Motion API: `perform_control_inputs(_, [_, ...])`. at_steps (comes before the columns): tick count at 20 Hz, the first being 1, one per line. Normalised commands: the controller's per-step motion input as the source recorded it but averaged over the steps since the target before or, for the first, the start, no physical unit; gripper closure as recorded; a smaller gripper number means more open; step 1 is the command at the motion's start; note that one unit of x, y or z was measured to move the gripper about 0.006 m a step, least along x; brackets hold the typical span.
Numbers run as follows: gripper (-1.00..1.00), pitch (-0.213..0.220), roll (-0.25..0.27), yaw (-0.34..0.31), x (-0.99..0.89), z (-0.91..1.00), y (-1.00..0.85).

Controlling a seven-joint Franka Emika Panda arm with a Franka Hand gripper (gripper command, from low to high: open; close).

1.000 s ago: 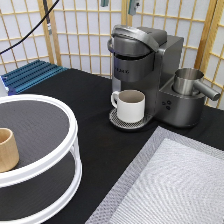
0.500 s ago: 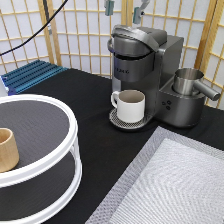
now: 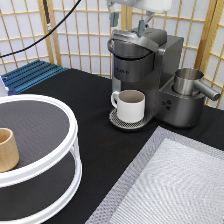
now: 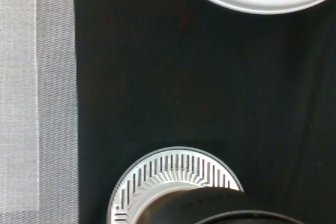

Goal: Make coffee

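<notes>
My gripper (image 3: 129, 21) hangs at the exterior view's top, just above the lid of the grey coffee machine (image 3: 145, 65). It is open, with its two fingers spread and nothing between them. A white handled mug (image 3: 130, 105) stands on the machine's round drip tray (image 3: 120, 122) under the spout. The wrist view looks straight down on the drip tray's grille (image 4: 176, 172) and the dark top of the machine (image 4: 202, 212). The coffee is out of view.
A white two-tier round shelf (image 3: 55, 150) fills the exterior view's left, with a tan wooden cup (image 3: 6, 149) on its upper tier. A grey woven mat (image 3: 175, 185) lies at bottom right. A steel jug (image 3: 190, 82) sits on the machine's right side.
The gripper has come down a little from the top edge toward the machine's lid. The mug, shelf and cup have not moved.
</notes>
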Motion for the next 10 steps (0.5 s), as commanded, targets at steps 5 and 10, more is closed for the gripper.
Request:
perform_control_inputs(5, [-1.0, 0.0, 0.057, 0.0, -0.04, -0.43, -0.76])
perform_control_inputs(10, [-1.0, -0.001, 0.104, -0.002, -0.11, -0.51, -0.83])
